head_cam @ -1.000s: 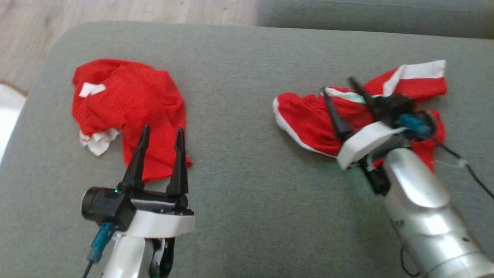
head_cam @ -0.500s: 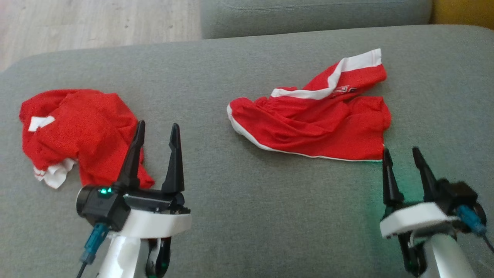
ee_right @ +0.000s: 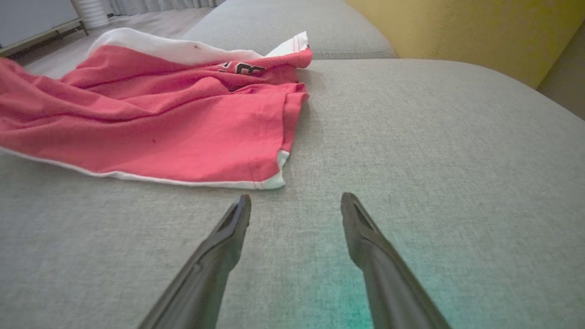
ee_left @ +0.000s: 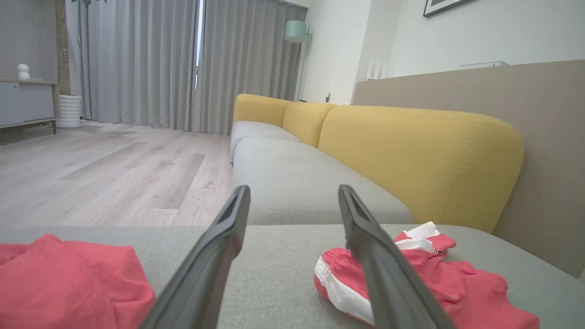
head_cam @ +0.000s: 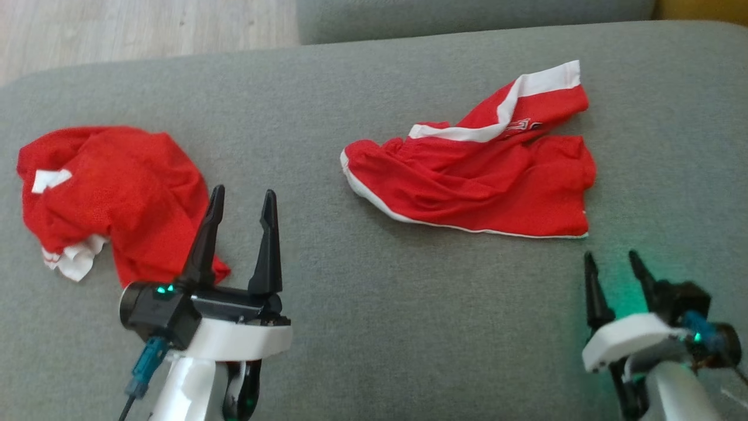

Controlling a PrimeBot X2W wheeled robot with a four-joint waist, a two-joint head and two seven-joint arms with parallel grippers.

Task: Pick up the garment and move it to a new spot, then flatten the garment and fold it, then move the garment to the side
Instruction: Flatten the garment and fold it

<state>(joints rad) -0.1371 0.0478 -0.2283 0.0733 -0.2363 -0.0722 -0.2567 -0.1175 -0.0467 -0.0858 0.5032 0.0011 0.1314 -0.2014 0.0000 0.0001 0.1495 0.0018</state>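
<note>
Two cloths: both are lying on the grey seat cushion, well apart from each other.
Far left: pale wooden floor is showing past the cushion's rounded edge; grey curtains are hanging in the left wrist view.
Left cloth: a crumpled red cloth with white patches is sitting bunched.
Left pincer: it is hovering with fingers spread wide, gripping nothing, tips just right of the crumpled cloth's right edge.
Task item: the red garment with white trim is lying rumpled right of centre.
Right pincer: it is standing open and empty near the garment's near right corner, not touching; a green glow is falling on the cushion.
Far right: a yellow backrest is rising behind.
</note>
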